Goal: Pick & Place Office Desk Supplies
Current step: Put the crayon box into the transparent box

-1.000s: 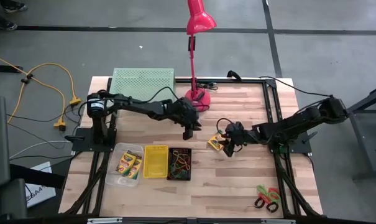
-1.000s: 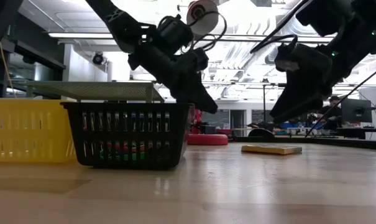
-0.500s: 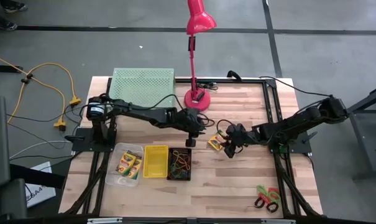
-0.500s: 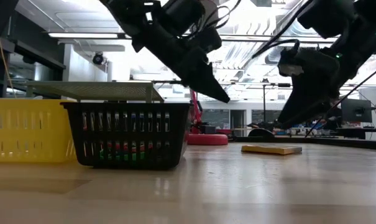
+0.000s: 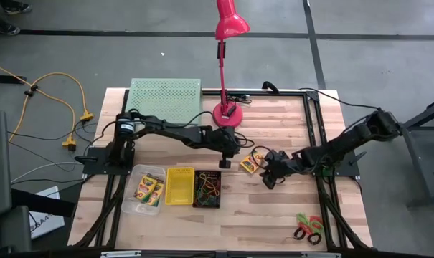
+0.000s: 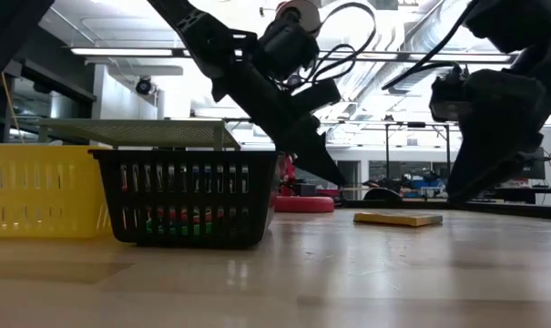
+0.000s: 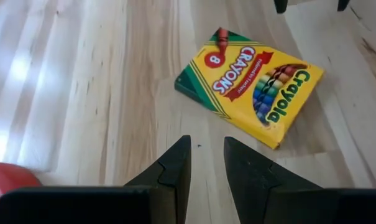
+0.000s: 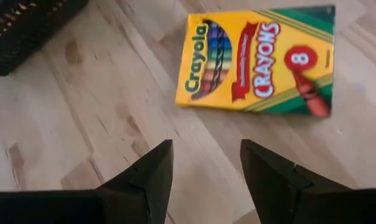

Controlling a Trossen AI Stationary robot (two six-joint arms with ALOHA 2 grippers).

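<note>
A loose crayon box [image 5: 250,163] lies flat on the table [image 5: 274,215] just right of centre, face up, with nothing holding it. The left gripper [image 5: 223,163] hangs just beside it at its 9 o'clock, fingers parted by a narrow gap and empty. The right gripper [image 5: 268,180] sits at the box's 4 o'clock, its fingers part open and also empty, with the box lying ahead of them in the right wrist view.

At about 8 o'clock from the box stand three bins in a row: a clear bin [image 5: 146,190] already holding two crayon boxes, a yellow bin [image 5: 179,185], and a black mesh bin [image 5: 207,188] with coloured loops inside. The scissors [image 5: 309,228] lie well apart, toward 5 o'clock near the table's corner.

The main risk, as I judge it, is both arms converging on the same box. They flank it closely, and a reach from either side could knock the other gripper. The box also lies flat and thin, so fingers coming down may scrape the wood or push the box sideways instead of pinching it. The left fingers look too close together to straddle it unless they open further. A carry toward the clear bin passes over the mesh bin, whose rim could catch a low-held box.
</note>
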